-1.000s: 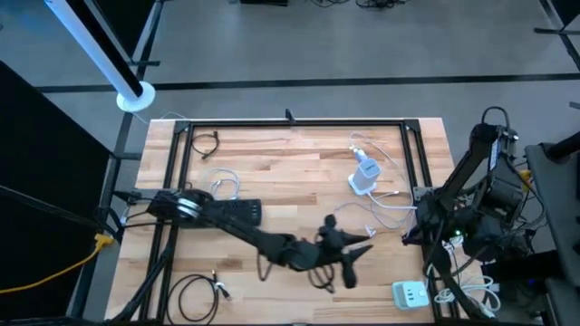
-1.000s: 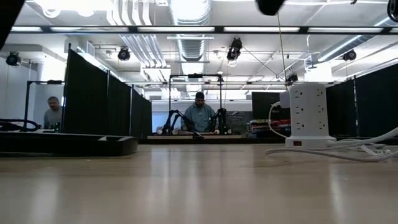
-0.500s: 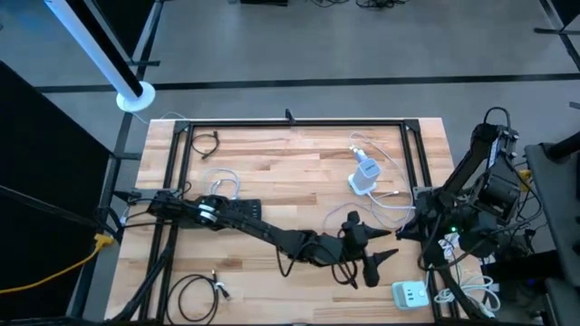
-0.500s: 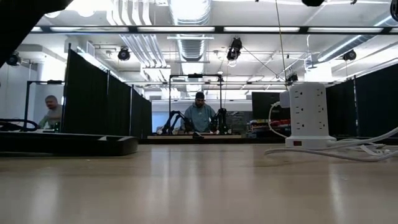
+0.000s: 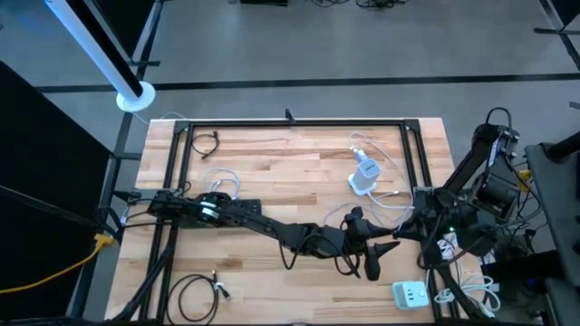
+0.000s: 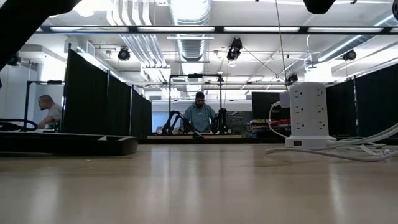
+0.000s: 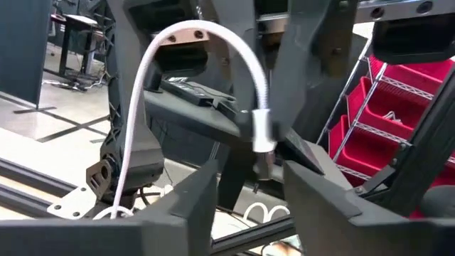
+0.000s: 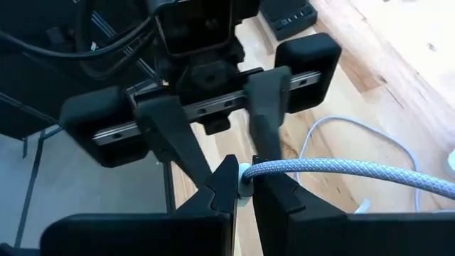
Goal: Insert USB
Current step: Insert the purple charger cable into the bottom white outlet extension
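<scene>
right gripper (image 8: 240,186) clamped on white cable (image 8: 341,171) just behind plug (image 7: 261,131), near table's right side | left gripper (image 7: 250,176) jaws apart, facing it, plug straight ahead of gap, not yet between fingers | plug axis crosswise to left's reach | power strip (image 5: 410,293) nearby

A coiled black cable (image 5: 194,294) is seen at the near left corner of the wooden bench (image 5: 290,172), and a smaller black cable (image 5: 207,142) at the far left. Red wire bins (image 7: 398,124) are stacked beyond the bench. Two people (image 6: 200,115) are seated in the room behind.
</scene>
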Robot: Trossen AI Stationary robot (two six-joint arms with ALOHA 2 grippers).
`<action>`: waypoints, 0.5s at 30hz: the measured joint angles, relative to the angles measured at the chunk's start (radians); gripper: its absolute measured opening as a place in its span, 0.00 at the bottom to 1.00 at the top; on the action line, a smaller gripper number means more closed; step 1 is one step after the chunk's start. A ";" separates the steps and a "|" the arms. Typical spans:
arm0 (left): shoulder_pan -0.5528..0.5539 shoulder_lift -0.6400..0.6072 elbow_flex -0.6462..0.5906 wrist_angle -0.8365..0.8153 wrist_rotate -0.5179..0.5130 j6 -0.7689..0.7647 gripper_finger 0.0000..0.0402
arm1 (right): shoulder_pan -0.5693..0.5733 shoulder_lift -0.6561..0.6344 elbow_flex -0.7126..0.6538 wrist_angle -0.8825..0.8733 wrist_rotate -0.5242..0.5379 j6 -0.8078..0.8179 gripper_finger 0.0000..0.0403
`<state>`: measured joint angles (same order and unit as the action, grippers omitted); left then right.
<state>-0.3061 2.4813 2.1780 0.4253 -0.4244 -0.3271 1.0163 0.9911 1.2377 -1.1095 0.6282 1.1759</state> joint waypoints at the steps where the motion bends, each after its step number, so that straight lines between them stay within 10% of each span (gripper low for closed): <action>1: 0.000 0.000 0.000 0.000 0.000 0.000 0.22 | -0.003 0.000 0.000 0.000 0.000 -0.001 0.04; 5: 0.000 0.000 0.000 -0.006 0.004 0.003 0.03 | -0.008 0.000 0.000 -0.001 -0.003 -0.005 0.04; 15: -0.003 0.000 0.000 -0.035 -0.004 0.003 0.00 | -0.007 0.001 0.000 0.000 -0.116 0.000 0.04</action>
<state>-0.3096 2.4813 2.1780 0.3899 -0.4282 -0.3244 1.0096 0.9916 1.2377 -1.1095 0.5126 1.1761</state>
